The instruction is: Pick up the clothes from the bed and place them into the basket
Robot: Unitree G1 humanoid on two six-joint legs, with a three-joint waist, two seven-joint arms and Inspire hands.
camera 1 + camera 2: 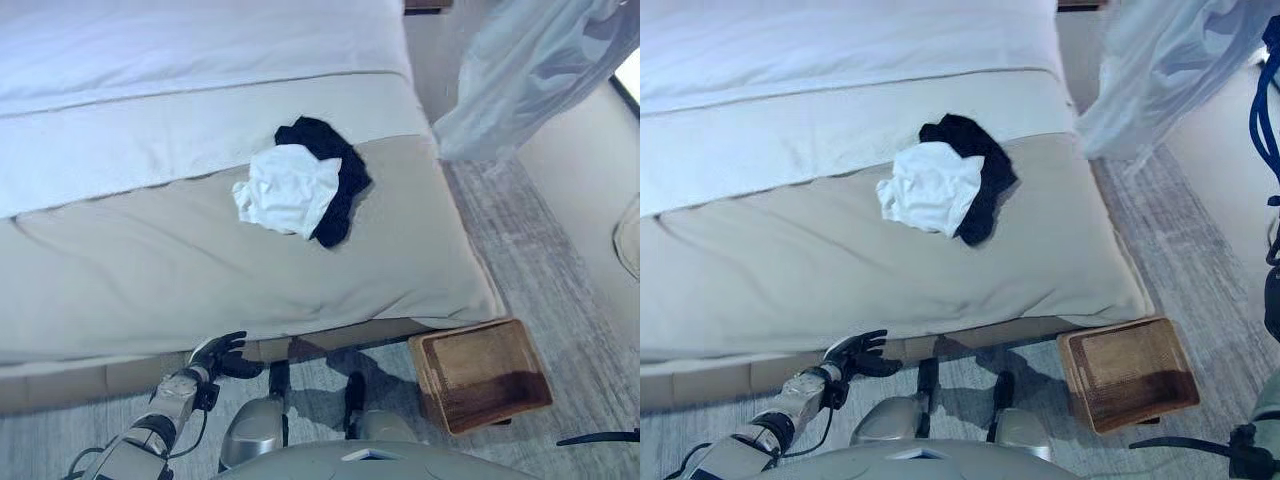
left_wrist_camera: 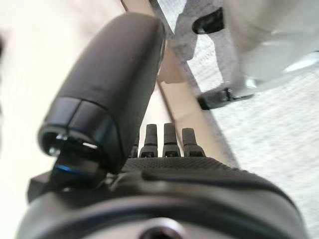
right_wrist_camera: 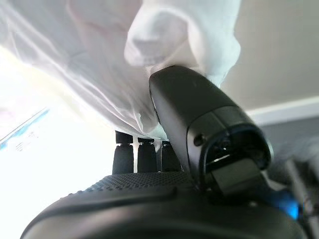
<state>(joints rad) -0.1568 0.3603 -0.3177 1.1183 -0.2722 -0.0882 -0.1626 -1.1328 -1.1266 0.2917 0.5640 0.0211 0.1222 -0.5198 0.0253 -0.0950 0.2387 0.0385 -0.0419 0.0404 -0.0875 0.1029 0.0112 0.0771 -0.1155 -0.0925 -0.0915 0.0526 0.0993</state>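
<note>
A: Any readable writing?
B: None. White garment (image 1: 288,189) overlaps black garment (image 1: 338,180) on the bed (image 1: 150,270); basket (image 1: 482,372) on the floor.
A: The hands?
B: Left hand (image 1: 218,354) spread by the bed edge. Right hand (image 3: 164,149), wrist view only, pinches pale cloth (image 3: 164,40).

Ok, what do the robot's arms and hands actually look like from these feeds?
The left arm is silver-grey with dark joint bands, ending in a dark left hand. Up close, the left hand has a textured black palm and a smooth, rounded thumb. The right hand is the same: stippled black palm, glossy thumb.
</note>
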